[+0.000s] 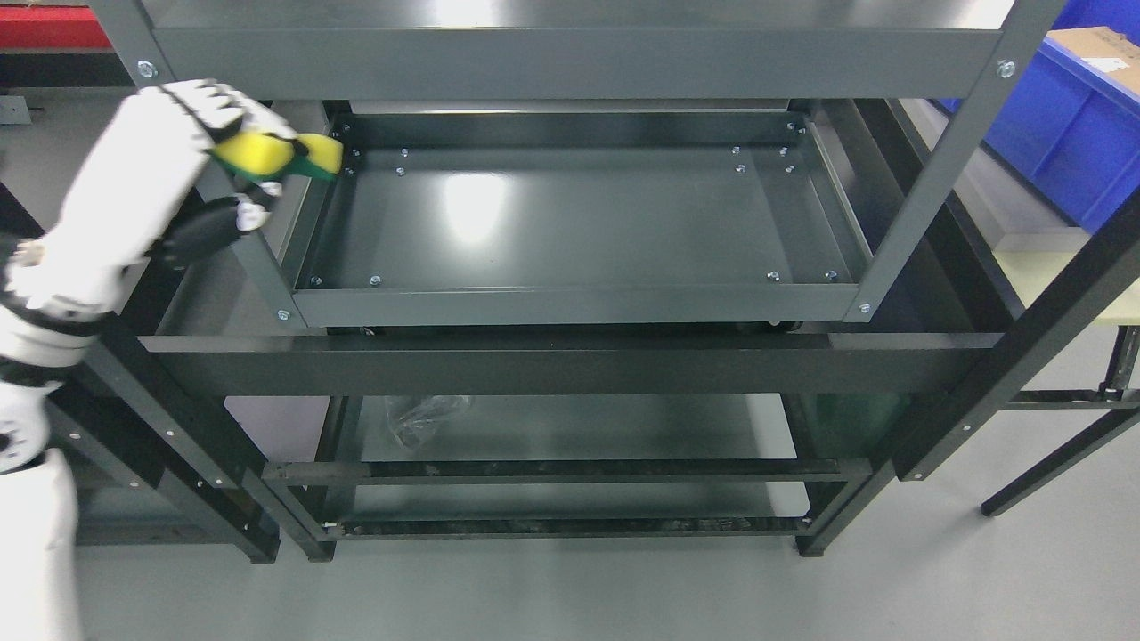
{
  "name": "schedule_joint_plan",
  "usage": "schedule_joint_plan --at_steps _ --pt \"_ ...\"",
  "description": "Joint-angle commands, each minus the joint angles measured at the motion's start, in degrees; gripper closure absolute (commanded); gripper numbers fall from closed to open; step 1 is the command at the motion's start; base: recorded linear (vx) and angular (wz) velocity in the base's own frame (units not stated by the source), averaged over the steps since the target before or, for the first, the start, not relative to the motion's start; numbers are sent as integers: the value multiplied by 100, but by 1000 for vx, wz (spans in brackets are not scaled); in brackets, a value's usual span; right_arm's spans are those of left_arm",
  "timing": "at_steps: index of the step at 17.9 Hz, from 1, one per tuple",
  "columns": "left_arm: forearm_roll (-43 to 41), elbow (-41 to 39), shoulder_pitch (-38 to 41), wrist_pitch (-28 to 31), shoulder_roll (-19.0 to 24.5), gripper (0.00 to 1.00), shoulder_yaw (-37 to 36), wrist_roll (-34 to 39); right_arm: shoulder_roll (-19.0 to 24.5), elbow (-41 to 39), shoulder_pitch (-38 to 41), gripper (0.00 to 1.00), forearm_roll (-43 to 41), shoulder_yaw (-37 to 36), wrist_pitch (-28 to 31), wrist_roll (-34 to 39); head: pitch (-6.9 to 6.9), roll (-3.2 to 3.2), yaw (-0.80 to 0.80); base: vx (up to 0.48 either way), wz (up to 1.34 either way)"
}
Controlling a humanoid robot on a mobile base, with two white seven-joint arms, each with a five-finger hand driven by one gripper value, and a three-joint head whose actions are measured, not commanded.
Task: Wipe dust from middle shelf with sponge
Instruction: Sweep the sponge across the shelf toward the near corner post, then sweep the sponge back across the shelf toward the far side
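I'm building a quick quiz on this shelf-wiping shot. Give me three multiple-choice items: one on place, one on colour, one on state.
1. Where is the sponge?
A. at the middle shelf's left rear corner
B. on the floor
C. on the blue bin

2. What colours is the sponge?
A. red and white
B. yellow and green
C. all black

3. What is the left hand doing?
A. hanging open
B. gripping a post
C. grasping the sponge

Answers: 1 A, it is held by that corner; 2 B, yellow body with a green pad; 3 C, fingers wrap the sponge.
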Motion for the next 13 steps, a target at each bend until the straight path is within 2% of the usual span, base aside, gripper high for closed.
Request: schedule_joint_plan --at_steps 1,4,6,13 --pt "447 257 295 3 955 91 1127 1 -100 -100 0 0 0 -2 4 -5 0 0 0 0 0" --pt "438 169 190 3 596 91 -111 10 -100 -100 0 0 0 6 4 -5 0 0 0 0 0" --pt "263 99 -134 3 148 92 -919 10 -100 -100 0 0 0 -2 4 -5 0 0 0 0 0" --pt "-668 98 -1066 3 -1496 91 -2635 -8 -100 -100 0 0 0 -2 4 -5 0 0 0 0 0"
